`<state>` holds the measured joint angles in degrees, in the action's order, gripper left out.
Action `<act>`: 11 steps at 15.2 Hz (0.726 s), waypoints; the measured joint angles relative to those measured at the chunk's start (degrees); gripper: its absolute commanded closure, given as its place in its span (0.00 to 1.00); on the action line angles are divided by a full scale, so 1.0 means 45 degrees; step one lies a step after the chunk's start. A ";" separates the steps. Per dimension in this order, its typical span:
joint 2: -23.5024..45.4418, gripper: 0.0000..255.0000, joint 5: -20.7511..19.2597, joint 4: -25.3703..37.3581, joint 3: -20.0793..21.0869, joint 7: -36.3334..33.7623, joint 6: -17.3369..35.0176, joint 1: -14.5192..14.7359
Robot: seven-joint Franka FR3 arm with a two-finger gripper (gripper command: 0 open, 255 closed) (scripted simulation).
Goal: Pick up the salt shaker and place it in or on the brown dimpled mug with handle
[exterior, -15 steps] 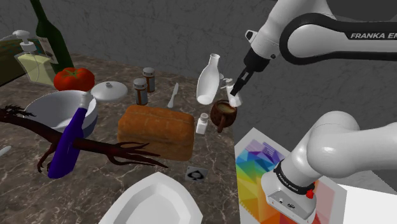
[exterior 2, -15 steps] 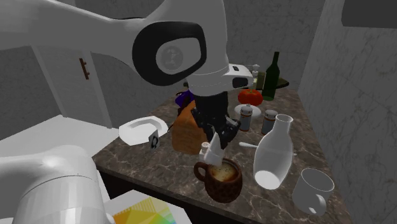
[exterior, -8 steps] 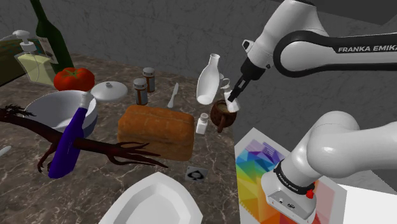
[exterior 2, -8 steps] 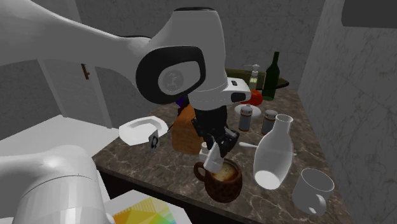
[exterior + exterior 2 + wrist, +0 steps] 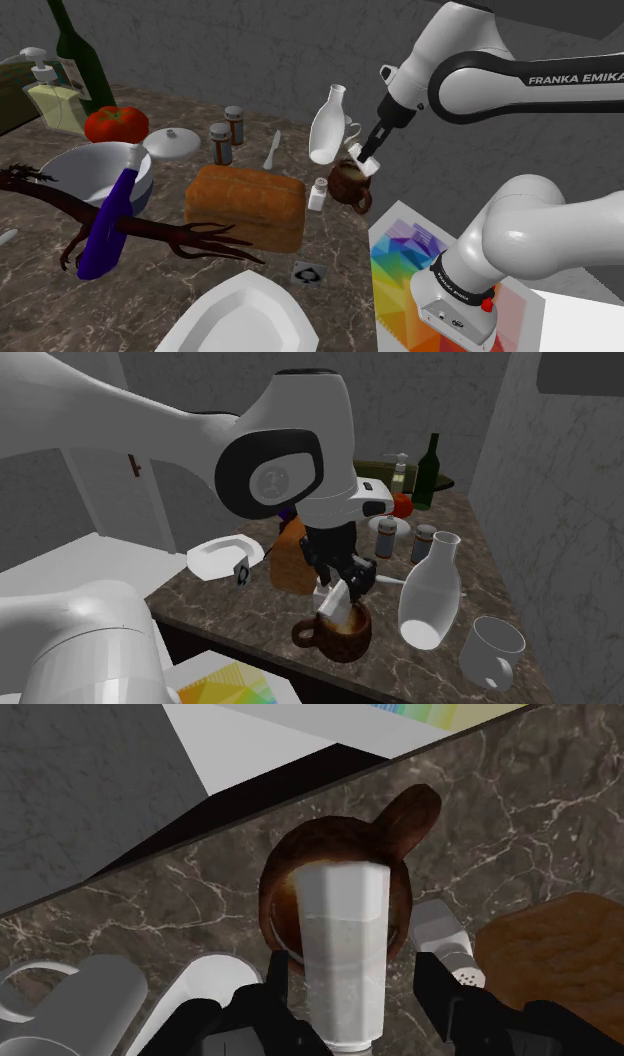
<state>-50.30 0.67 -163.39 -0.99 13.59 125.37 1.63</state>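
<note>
The salt shaker [image 5: 340, 944], a clear faceted one with white grains, stands tilted with its lower end inside the mouth of the brown dimpled mug [image 5: 400, 824]. The mug sits near the marble counter's edge [image 5: 350, 185] and leans a little in the shoulder view. My gripper [image 5: 354, 962] hangs right over it, its fingers [image 5: 275, 994] either side of the shaker with a small gap showing at each side, so it is open. In the second exterior view the shaker [image 5: 335, 602] pokes out of the mug [image 5: 335, 635] below the gripper [image 5: 340, 587].
A tall white vase [image 5: 328, 125] and a white mug [image 5: 493, 650] stand close beside the brown mug. A second small shaker [image 5: 318, 193] and a bread loaf [image 5: 245, 205] lie just past it. Spice jars [image 5: 221, 143], a blue bottle [image 5: 110, 220] and a white plate [image 5: 250, 315] crowd the counter.
The gripper has come down with the shaker into the mug's mouth and its fingers have parted from it. The mug has shifted and turned a little.
</note>
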 measured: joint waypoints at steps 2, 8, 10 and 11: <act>0.0001 0.00 0.0001 -0.0005 0.0002 -0.0003 -0.0002 0.0002; -0.0449 0.00 -0.0032 0.0681 -0.0033 0.0027 -0.1115 -0.0035; -0.0793 0.00 -0.0022 0.1062 -0.0004 -0.0009 -0.1841 -0.0027; -0.0803 0.00 -0.0024 0.1130 -0.0007 -0.0007 -0.1929 -0.0029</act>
<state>-53.92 0.56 -158.31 -1.02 13.56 116.69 1.50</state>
